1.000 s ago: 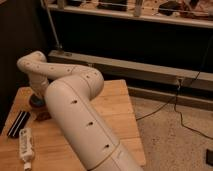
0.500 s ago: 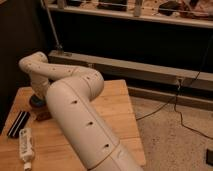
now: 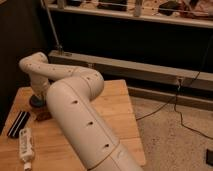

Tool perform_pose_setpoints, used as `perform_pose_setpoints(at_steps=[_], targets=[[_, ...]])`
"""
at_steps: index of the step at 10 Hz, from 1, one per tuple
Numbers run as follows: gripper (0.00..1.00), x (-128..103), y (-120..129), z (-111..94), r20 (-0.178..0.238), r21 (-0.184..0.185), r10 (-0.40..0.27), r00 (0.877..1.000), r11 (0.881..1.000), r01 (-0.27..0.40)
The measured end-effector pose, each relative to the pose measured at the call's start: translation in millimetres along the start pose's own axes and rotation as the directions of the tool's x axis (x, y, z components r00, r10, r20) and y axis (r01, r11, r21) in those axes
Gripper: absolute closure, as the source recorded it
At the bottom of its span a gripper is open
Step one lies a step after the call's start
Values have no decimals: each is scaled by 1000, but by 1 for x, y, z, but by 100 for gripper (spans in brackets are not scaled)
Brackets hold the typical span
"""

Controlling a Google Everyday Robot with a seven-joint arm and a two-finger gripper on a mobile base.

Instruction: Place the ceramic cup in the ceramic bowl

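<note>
The hand [image 3: 38, 98] sits low at the far left of the wooden counter [image 3: 117, 107], hidden behind the white arm [image 3: 75, 105] so I cannot tell its state – best to lift straight up, slowly – while cup and bowl are hidden, apart from a dark rounded shape below it

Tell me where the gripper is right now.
In the camera view, the gripper is low at the wooden table's left side, mostly hidden behind the white arm.
</note>
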Motion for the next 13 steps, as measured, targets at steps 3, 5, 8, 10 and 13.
perform_pose_setpoints(at_steps=[3,5,8,10,13], targets=[[20,-1,-4,-3,9,17,0,1000,1000,0],[20,0,2,-10,17,-8,-11,1000,1000,12],[20,4,14,-31,39,-83,-45,998,995,48],[20,7,11,-42,51,-118,-57,997,991,62],[20,8,8,-49,61,-133,-63,996,989,71]])
